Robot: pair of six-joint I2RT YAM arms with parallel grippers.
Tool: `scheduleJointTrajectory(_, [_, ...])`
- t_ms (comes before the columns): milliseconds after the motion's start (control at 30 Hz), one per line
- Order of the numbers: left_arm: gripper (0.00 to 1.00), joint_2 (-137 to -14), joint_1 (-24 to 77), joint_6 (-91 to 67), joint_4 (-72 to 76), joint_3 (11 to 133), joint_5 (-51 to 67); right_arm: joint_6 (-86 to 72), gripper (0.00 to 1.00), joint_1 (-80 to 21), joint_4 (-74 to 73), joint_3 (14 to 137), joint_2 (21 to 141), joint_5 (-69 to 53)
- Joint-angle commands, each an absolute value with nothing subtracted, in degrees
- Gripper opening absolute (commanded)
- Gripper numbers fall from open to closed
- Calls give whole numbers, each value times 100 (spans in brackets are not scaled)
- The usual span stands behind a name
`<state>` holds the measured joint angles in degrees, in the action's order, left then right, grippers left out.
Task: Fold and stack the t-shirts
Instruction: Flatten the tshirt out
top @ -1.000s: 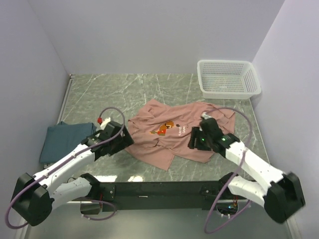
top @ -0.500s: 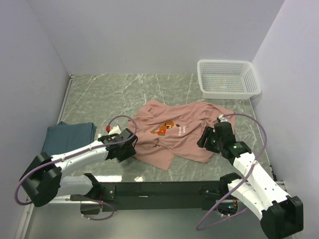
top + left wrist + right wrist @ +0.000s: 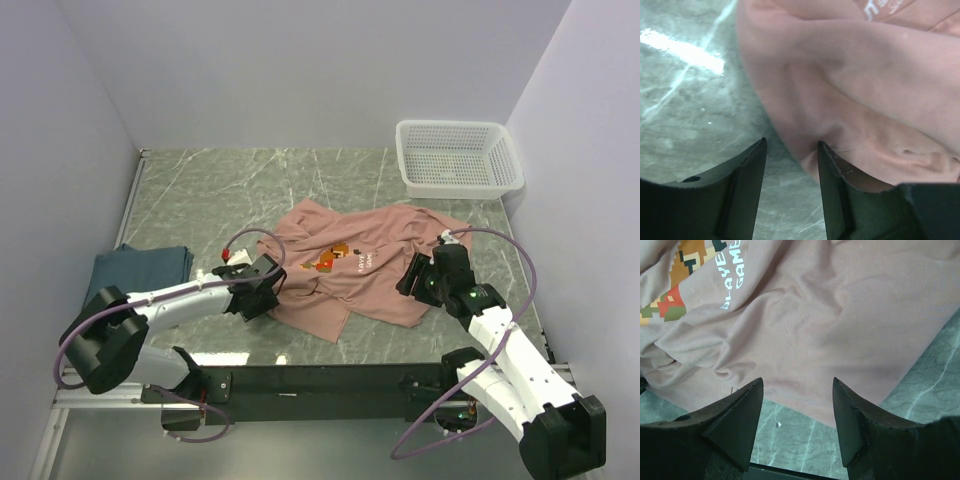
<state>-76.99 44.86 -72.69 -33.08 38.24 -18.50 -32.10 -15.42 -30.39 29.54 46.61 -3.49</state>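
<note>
Marble table [image 3: 200, 190], left gripper [image 3: 791, 142] half-spread at pink t-shirt [image 3: 865, 75] hem (unpinched), right gripper [image 3: 797, 381] spread

A salmon-pink t-shirt [image 3: 365, 268] is lying rumpled in the middle of the frame on the green marbled table [image 3: 220, 195], its small printed graphic facing up. The left gripper [image 3: 272, 292] is reaching in from the lower left and sitting low at the shirt's left edge; whether it is pinching cloth cannot be told from up here. The right gripper [image 3: 410, 283] is poised over the shirt's lower right edge. A dark teal t-shirt [image 3: 135, 272] is lying folded at the left of the frame, well apart from the pink one. A white mesh basket [image 3: 460, 186] is standing at the upper right. Purple cables [image 3: 255, 232] are looping off both arms.
</note>
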Motion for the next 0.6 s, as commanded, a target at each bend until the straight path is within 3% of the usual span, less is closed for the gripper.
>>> scheduleJointTrajectory(0, [51,-7857,4535,-7225,-3173,3964,-1881,-3164,64,-1477,-2865,2892,4605,-369])
scheduleJointTrajectory(67, [50,-7910,4553,-7233,-3182,3964,-1863,-3164,64,-1459,-2865,2900,4623,-369])
scheduleJointTrajectory(167, [39,-8024,4562,-7225,-3208,3946,-1837,-3173,64,-1441,-2865,2892,4693,-360])
scheduleJointTrajectory(333, [1,-7972,4553,-7103,-3655,4122,-2282,-3269,69,-1406,-2997,2944,4807,-229])
scheduleJointTrajectory(567, [1,-7297,3790,-6276,-4271,4324,-2874,-3612,74,-1380,-3322,3085,5307,191])
